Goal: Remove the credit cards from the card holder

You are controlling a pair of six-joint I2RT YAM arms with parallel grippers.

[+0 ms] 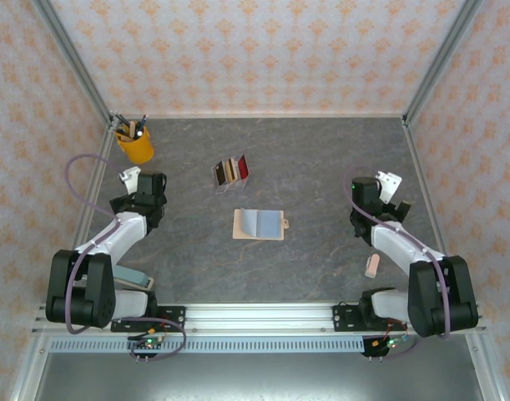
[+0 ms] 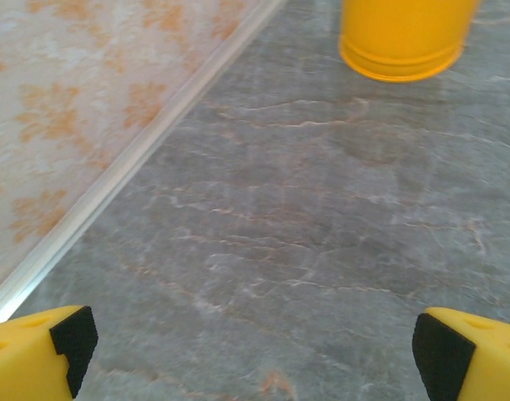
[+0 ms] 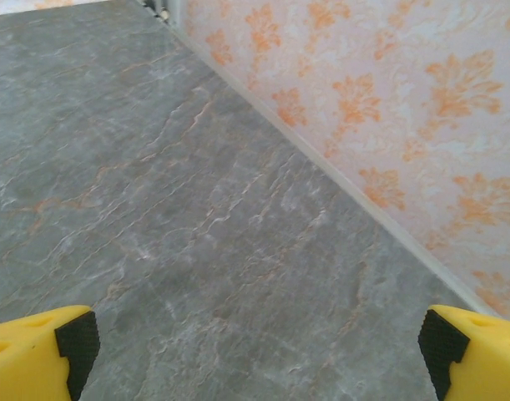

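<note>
Lying open and flat near the middle of the grey marbled counter (image 1: 321, 159), the tan card holder (image 1: 259, 224) shows its blue-grey lining upward. Its long axis runs left to right, and its small closing tab points toward the right arm's side. The credit cards (image 1: 232, 171) sit apart from it, a little farther toward the back wall. They form a short row of dark brown, tan and dark red, seemingly propped upright, though the top view is too small to tell what holds them. The left claw (image 2: 255, 355) is spread wide over bare counter near the left wall, pinching nothing, with a yellow pen cup (image 1: 134, 146) just ahead of it. The right claw (image 3: 255, 351) is likewise spread wide and holds nothing, hanging over bare counter beside the right wall. Both claws are well apart from the card holder and the credit cards. A small tan object (image 1: 372, 266) lies beside the right arm.
</note>
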